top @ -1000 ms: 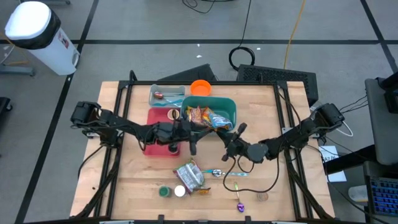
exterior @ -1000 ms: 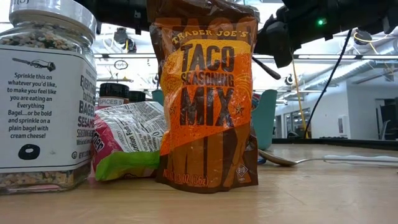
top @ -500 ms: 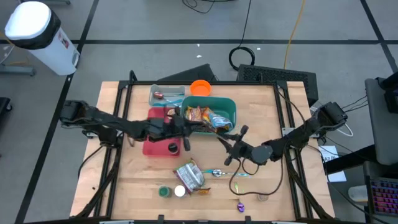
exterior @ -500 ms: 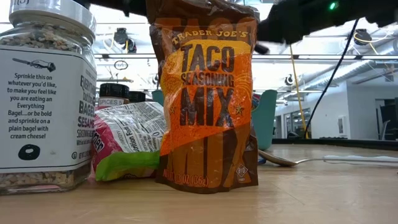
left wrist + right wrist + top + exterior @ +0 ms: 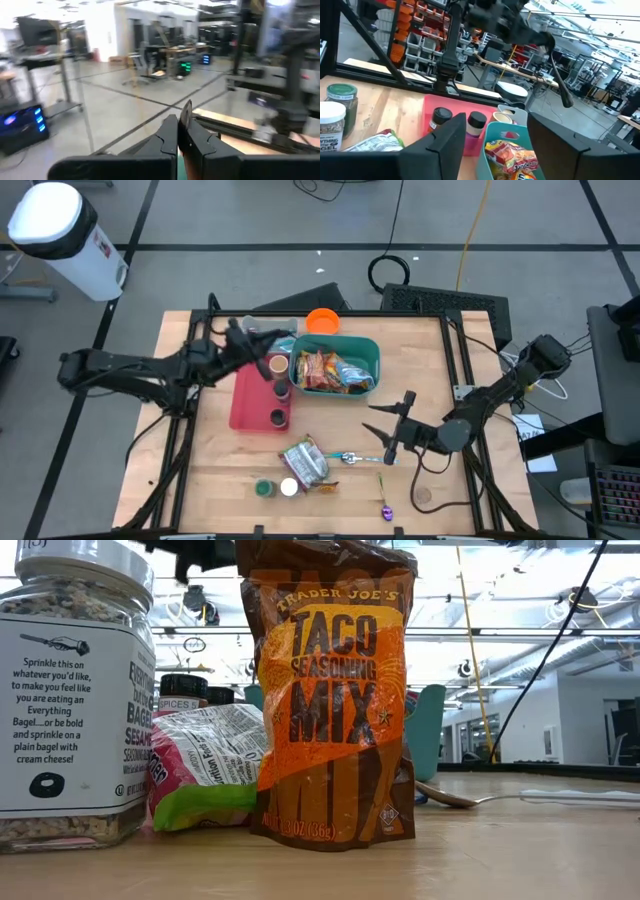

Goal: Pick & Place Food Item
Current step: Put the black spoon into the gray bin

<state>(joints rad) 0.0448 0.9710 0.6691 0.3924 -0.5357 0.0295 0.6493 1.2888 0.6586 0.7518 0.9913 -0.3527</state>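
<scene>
Overall, the right gripper (image 5: 398, 427) hung with its fingers spread and nothing between them, above bare table. Ahead of it, across a short stretch of wood, stood the teal bin (image 5: 372, 356) with its snack packets (image 5: 335, 370). Just short of the fingertips, toward the table's front edge, lay a spoon (image 5: 352, 457), and beyond that a crumpled foil bag (image 5: 304, 461) beside two small jars (image 5: 277, 487).

The left gripper (image 5: 238, 330) was clenched tight, fingers pressed together on the thin handle of a dark spoon-like utensil. It was raised over the far corner, with the red tray (image 5: 247, 393) and its three jars just in front of and below it.

Which food item was meant could not be settled from the scene. The foil bag looked the likeliest piece outside the bin, in my judgement. Such a bag should be light, soft and crinkly, prone to slip and to fold under pressure. A pinch across a crimped end seam, or across the gathered upper fold, would probably hold better than one on the slack middle.

From table level, a taco seasoning pouch (image 5: 335, 700) stood upright beside a labelled seasoning jar (image 5: 70, 690).
</scene>
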